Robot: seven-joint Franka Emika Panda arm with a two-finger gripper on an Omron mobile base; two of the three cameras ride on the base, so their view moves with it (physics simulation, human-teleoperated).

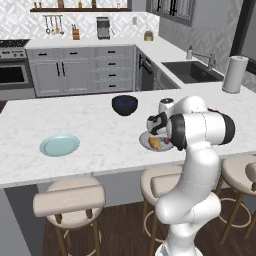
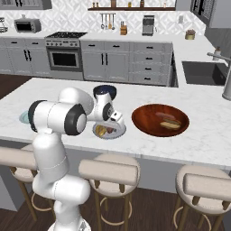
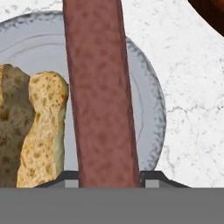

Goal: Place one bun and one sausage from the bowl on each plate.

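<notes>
- The gripper (image 2: 109,129) hangs just above the grey plate (image 2: 118,132) at the near edge of the counter (image 2: 54,92), pinching 1 sausage (image 3: 101,94) between its 2 fingertips.
- The sausage runs straight out from the fingertips, over the plate.
- 1 bun (image 3: 30,127) lies on that plate, beside the sausage.
- The reddish-brown bowl (image 2: 144,118) sits just right of the plate, with a bun and sausage in it.
- The teal plate (image 1: 59,145) lies well to the left.

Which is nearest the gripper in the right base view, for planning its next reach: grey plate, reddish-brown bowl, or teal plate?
From the gripper:
1. Grey plate, directly beneath.
2. Reddish-brown bowl, to its right on the counter.
3. Teal plate, far left, behind the arm.
</notes>
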